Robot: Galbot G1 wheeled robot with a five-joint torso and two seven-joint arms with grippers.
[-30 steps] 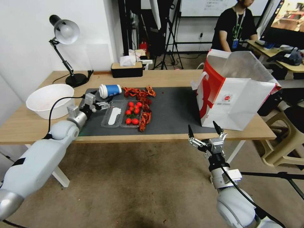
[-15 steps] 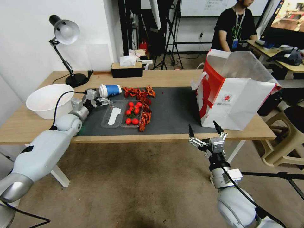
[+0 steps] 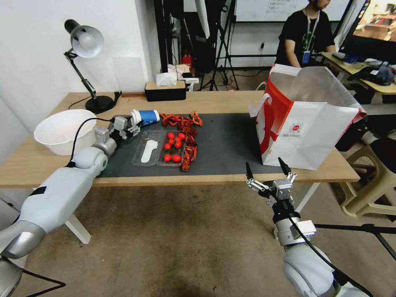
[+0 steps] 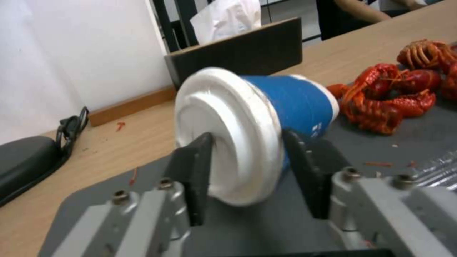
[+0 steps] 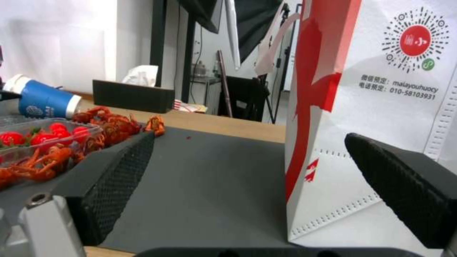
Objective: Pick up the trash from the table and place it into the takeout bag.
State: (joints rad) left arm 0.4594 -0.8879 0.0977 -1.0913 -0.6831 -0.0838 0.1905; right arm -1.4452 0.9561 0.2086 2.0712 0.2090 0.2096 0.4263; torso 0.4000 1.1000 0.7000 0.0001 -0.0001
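Lying on its side at the far left of the dark mat (image 3: 222, 144) on the worktop (image 3: 214, 99), the blue paper cup (image 3: 144, 117) is straddled at its white lid by the closing left claw (image 3: 133, 125). Further right, the takeout bag (image 3: 305, 119) is stood upright. The right claw (image 3: 266, 168) is held wide open and empty before the worktop's near edge

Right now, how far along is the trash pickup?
Nothing visibly bagged yet. The left gripper is closing its jaws around the lid end of the blue paper cup, lying on its side. Crayfish shells and tomato tray remain; the right gripper idles near the takeout bag.
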